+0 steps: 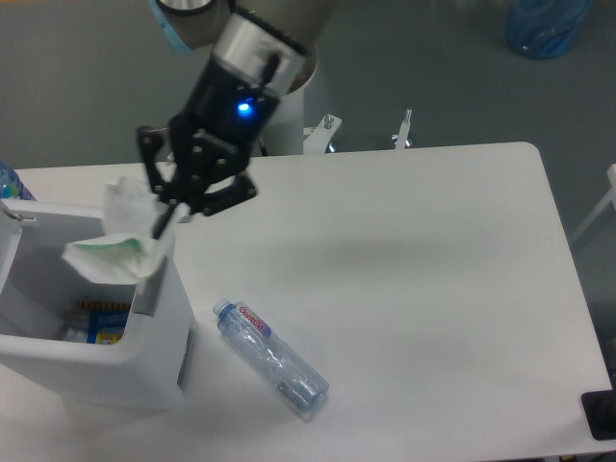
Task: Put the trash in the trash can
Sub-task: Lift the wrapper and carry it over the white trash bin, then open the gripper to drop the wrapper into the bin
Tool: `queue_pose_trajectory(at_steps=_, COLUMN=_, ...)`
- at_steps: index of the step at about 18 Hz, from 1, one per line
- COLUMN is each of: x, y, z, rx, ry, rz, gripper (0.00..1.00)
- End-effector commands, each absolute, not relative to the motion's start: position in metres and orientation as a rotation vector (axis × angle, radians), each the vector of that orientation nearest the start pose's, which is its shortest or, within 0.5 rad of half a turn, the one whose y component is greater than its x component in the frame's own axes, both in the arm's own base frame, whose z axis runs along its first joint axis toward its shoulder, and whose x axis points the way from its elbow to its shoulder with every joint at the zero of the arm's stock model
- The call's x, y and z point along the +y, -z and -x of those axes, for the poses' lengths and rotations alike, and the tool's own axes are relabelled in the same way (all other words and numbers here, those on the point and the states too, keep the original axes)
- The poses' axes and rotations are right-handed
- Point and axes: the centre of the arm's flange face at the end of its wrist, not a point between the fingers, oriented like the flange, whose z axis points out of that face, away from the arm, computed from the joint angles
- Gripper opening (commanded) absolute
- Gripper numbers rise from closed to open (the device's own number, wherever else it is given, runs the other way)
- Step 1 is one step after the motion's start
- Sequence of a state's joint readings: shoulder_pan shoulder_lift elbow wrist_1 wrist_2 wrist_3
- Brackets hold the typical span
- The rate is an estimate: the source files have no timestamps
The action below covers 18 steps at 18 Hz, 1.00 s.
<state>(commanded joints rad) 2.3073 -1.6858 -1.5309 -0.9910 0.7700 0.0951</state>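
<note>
The wrapper (123, 239) is held pinched in the gripper (166, 219) just over the right rim of the trash can (154, 356) at the table's (433, 289) left edge, so release is called for next, while the bottle (270, 357) is left lying near the front edge
</note>
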Motion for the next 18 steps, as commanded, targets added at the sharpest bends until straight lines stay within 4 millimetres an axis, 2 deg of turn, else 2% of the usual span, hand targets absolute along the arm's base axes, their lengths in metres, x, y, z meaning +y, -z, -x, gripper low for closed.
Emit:
queue_pose_trajectory(at_steps=3, x=0.567, y=-0.527, z=0.212, rx=-0.467, ry=0.678, rz=2.289, gripper=0.01)
queue_pose_trajectory(at_steps=4, x=0.570, y=-0.524, z=0.209, rx=-0.454, ry=0.682, rz=2.295, gripper=0.12)
queue_pose_trajectory(at_steps=5, x=0.572, y=-0.521, z=0.210, rx=-0.447, ry=0.681, rz=2.296, gripper=0.39)
queue_pose_trajectory(at_steps=7, x=0.574, y=-0.522, z=0.211, rx=-0.434, ry=0.668, rz=2.286, gripper=0.75)
queue_pose_trajectory(at_steps=8, x=0.575, y=-0.522, z=0.212, rx=-0.430, ry=0.662, rz=2.280, gripper=0.90)
queue_pose_trajectory(at_steps=9, x=0.577, y=-0.523, z=0.213, rx=-0.433, ry=0.662, rz=2.278, gripper=1.00)
queue_pose_trajectory(at_steps=16, x=0.577, y=-0.530, z=0.218, rx=-0.439, ry=0.639, rz=2.272, gripper=1.00)
queue_pose_trajectory(at_steps=18, x=0.574, y=-0.530, z=0.229, rx=-0.481, ry=0.536, rz=2.304, gripper=1.00)
